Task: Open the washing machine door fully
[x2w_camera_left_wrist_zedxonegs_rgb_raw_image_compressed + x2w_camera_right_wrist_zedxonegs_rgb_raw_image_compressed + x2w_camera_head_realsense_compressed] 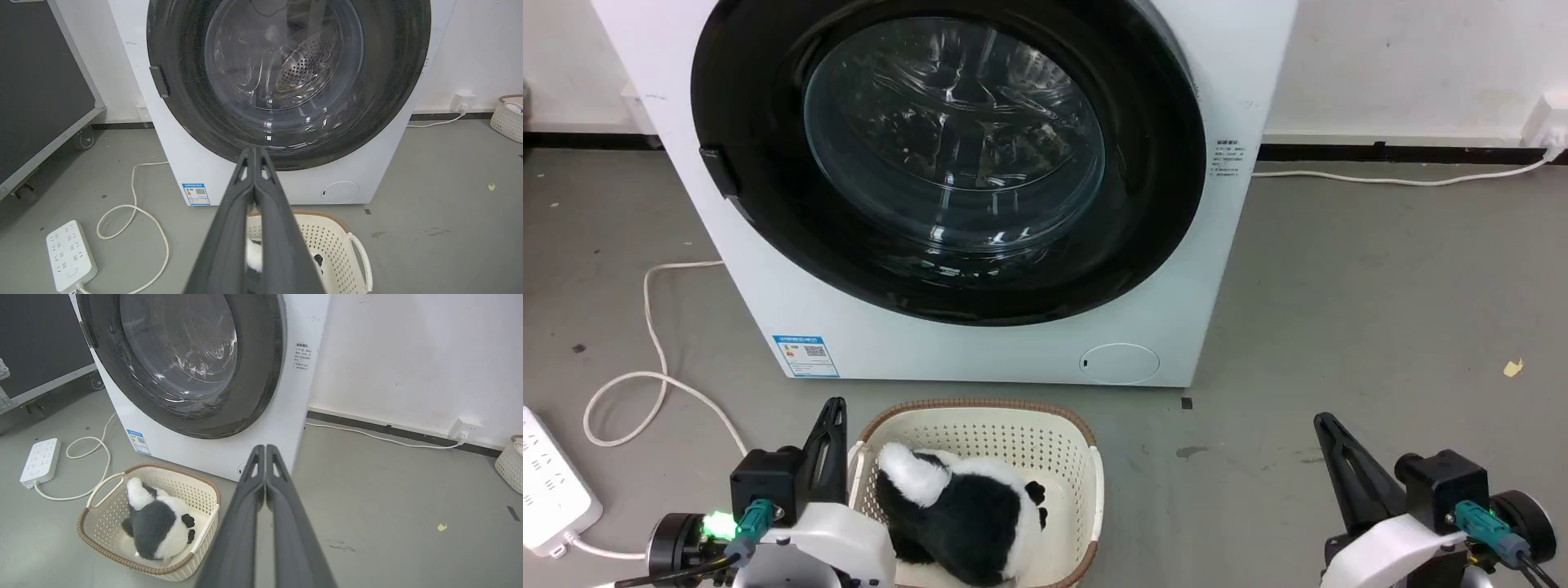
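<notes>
From my head camera, the washing machine door point(947, 155) is a glossy black disc with a bulging clear glass centre. It sits shut against the front of the white washing machine point(980, 355), with a small dark handle point(719, 167) on its left edge. My left gripper point(835, 404) rests low at the left beside a cream laundry basket point(980, 406) that holds a black-and-white plush toy point(964, 506). My right gripper point(1323, 420) is low at the right over bare floor. Both point up towards the machine and are well apart from the door. The left wrist camera shows my left fingers pressed together, with the tips lined up with the door's bottom rim. Through the glass it also shows the perforated steel drum point(306, 65), and a black wheeled case point(41, 81) stands off to the left. The right wrist camera shows my right fingers pressed together as well, aimed at the machine's lower right corner. It takes in the whole basket, a white power strip point(41, 461) on the floor, and a wall socket point(463, 428).
</notes>
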